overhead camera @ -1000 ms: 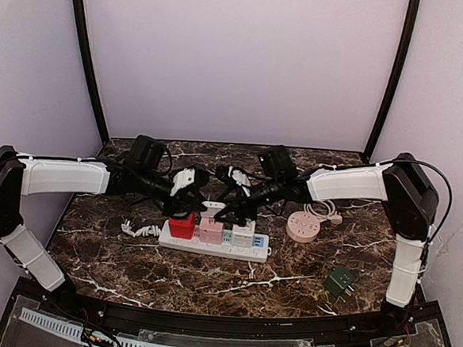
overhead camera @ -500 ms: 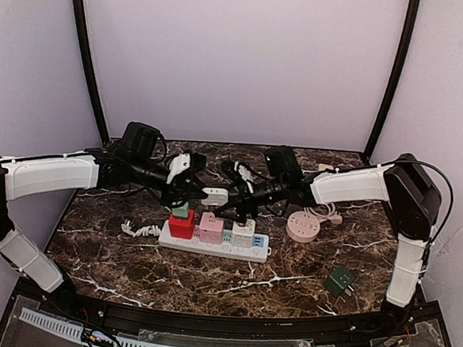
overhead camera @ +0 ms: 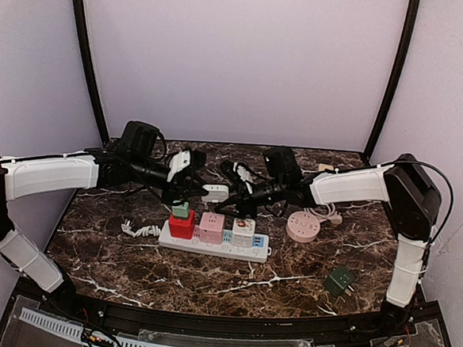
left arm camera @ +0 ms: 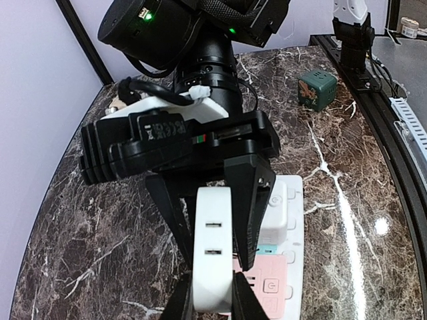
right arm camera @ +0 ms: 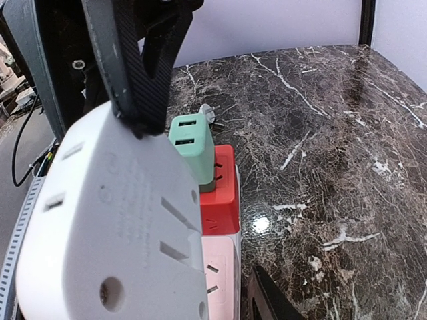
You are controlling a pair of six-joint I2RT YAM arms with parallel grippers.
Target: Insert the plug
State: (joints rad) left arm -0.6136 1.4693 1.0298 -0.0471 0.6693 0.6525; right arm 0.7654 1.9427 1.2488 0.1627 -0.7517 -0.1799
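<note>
White plug hangs above the power strip in the top view now: a second ago both grippers were hunched low over the strip, and since then the left gripper has lifted it and the right gripper has barely moved. Left wrist view: our left fingers pinch its near end while the right one's black fingers flank both sides. Right wrist view: one finger touches it and the other may show a gap, so we can't tell if it's clamped yet. It looks to us like a mid-air handover, with nothing inserted.
</note>
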